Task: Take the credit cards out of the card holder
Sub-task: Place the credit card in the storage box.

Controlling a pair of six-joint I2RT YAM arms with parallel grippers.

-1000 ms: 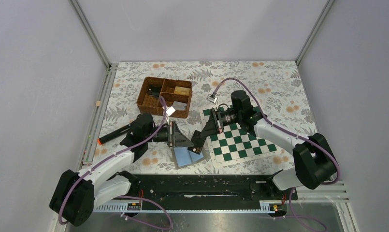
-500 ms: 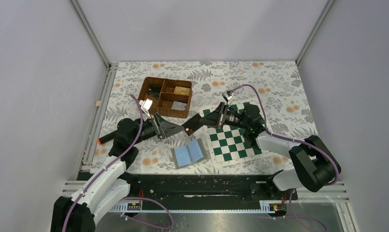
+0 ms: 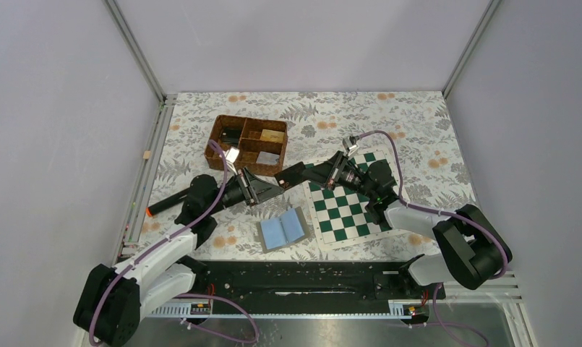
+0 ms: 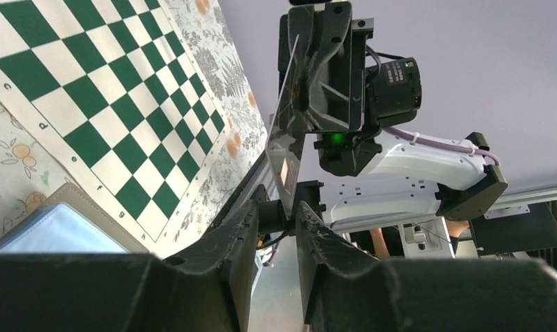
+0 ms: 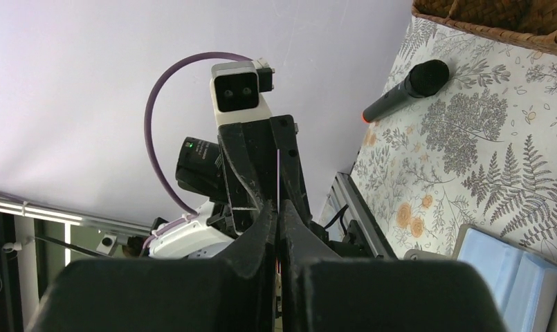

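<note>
grey outside and pale blue within, the card holder (image 3: 282, 230) is seen lying open on the flowered table (image 3: 418, 123), just beside the chessboard (image 3: 353, 210). raised beyond it, a dark card (image 4: 288, 138) is pinched edge-on in the clenched right gripper (image 5: 278, 211). its lower corner is dipped between the fingers of the left gripper (image 4: 277, 216), which are parted and not yet pressed on it. a handover is judged to be in hand: the left fingers should be closed squarely on the card's flat faces before the right grip is let go, lest the card be dropped.
</note>
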